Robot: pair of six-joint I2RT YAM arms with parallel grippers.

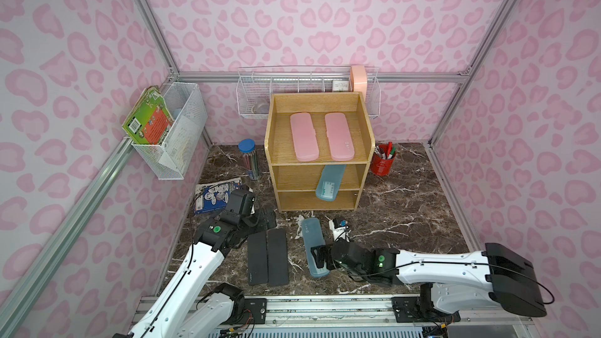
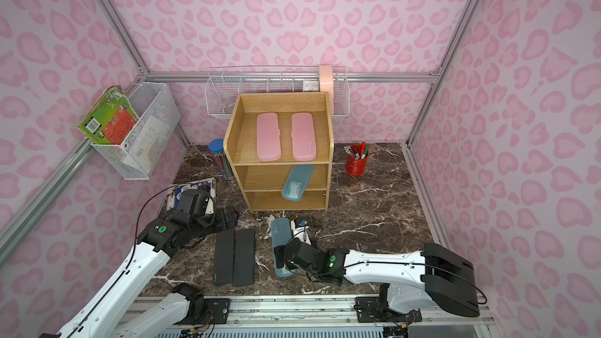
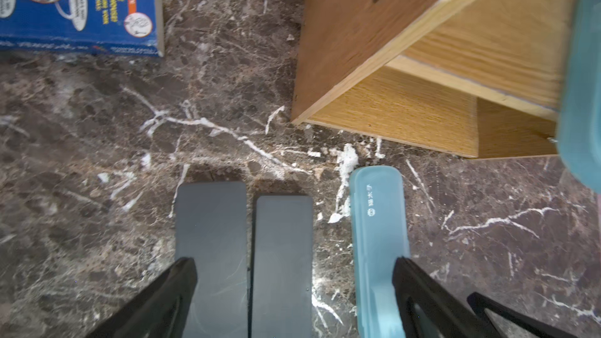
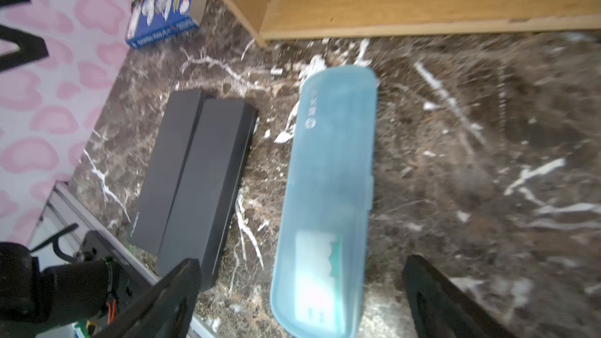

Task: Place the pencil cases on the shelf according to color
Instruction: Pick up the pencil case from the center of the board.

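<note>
You're seeing two pink cases [image 1: 304, 136], two translucent teal cases [image 1: 330, 182], two black cases [image 1: 278, 256], a light oak shelf [image 1: 317, 105], your brown white-veined marble desk [image 1: 406, 209], and pink leopard-spot walls [image 1: 325, 11].

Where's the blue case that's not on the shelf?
In both top views, the blue case lies before the shelf, right of the black cases, under the right gripper.

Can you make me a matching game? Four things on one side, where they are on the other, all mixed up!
1 pink cases
2 black cases
3 red cup
4 green book

A in the wire basket
B on top of the shelf
C side by side on the table
D standing beside the shelf

Pairs: 1-B, 2-C, 3-D, 4-A
</note>
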